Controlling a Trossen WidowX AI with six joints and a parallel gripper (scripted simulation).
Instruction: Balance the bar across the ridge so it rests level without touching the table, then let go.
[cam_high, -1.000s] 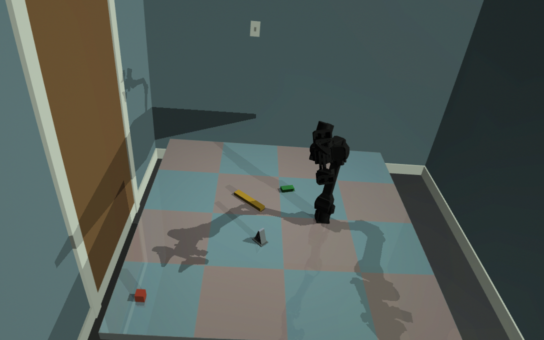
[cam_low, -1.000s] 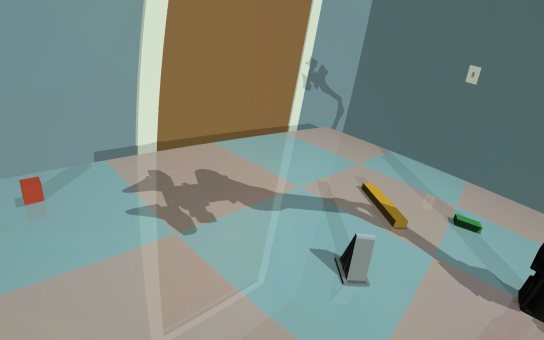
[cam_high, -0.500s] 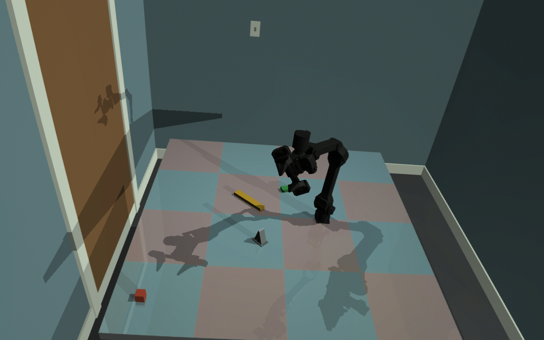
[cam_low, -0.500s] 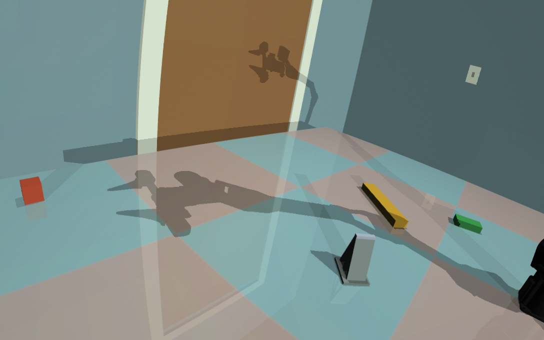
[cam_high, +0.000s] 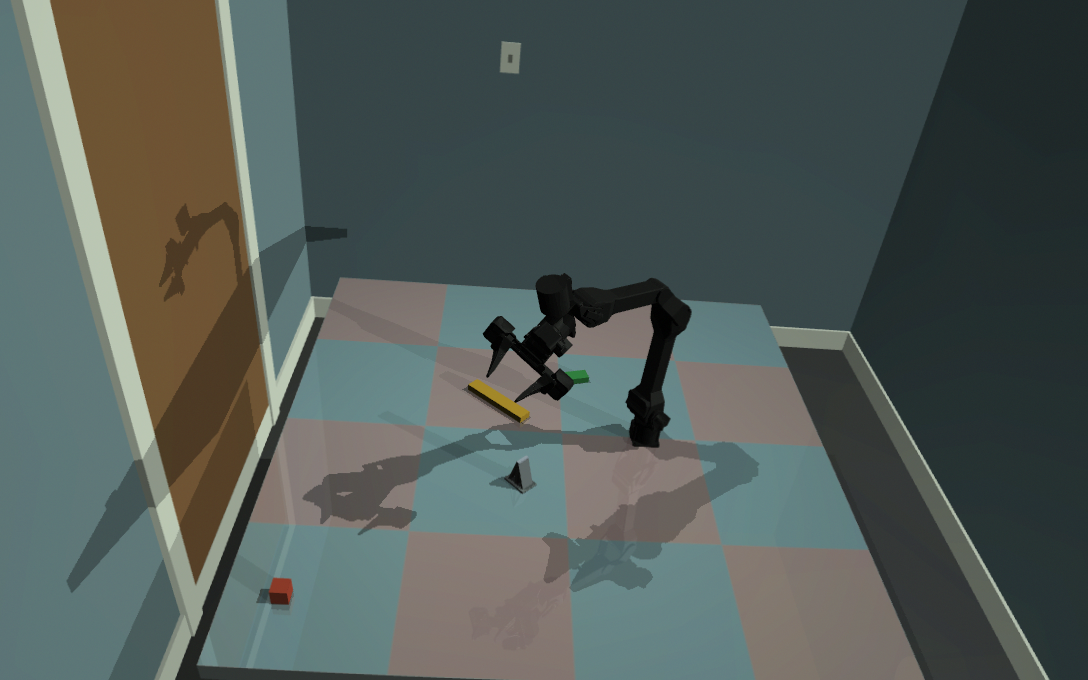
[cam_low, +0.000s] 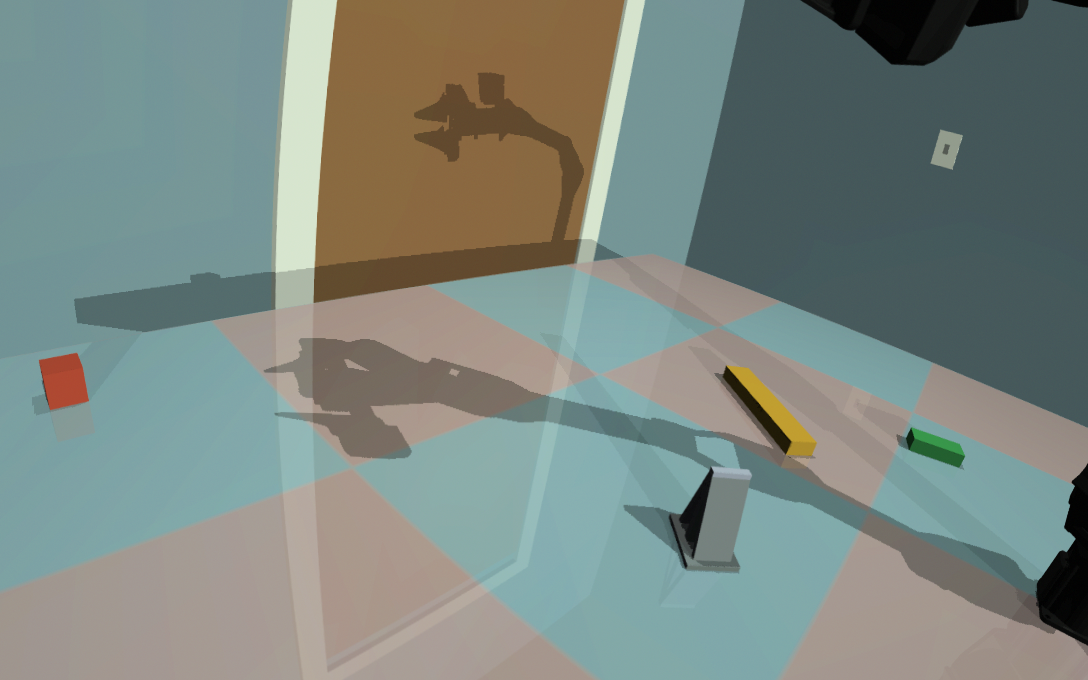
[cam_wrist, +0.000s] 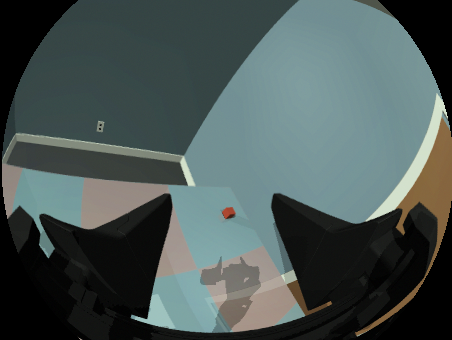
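Bar (cam_high: 498, 400) lies flat on the table (cam_high: 641, 593), yellow, long and slim, well apart from the ridge (cam_high: 523, 474), which stands nearer the camera in the top view. Gripper (cam_high: 507, 383) hangs above the bar, fingers spread wide with nothing between them.

Handling, by judgement: the bar looks stiff, uniform and light, with flat smooth faces. Take it at mid-length, across the narrow width, so the balance point sits under your fingers and lands on the ridge crest. An off-centre hold would likely tip one end down to the table on release. The crest looks narrow, so allow little error.

Hard to make out: the wrist view looks outward at the walls and a red cube (cam_wrist: 227, 211); the bar does not show there, so finger alignment over it is unconfirmed. The exterior view cuts off the gripper. Height above the bar: cannot tell. A green block (cam_high: 577, 375) lies just beside the gripper; mind it.
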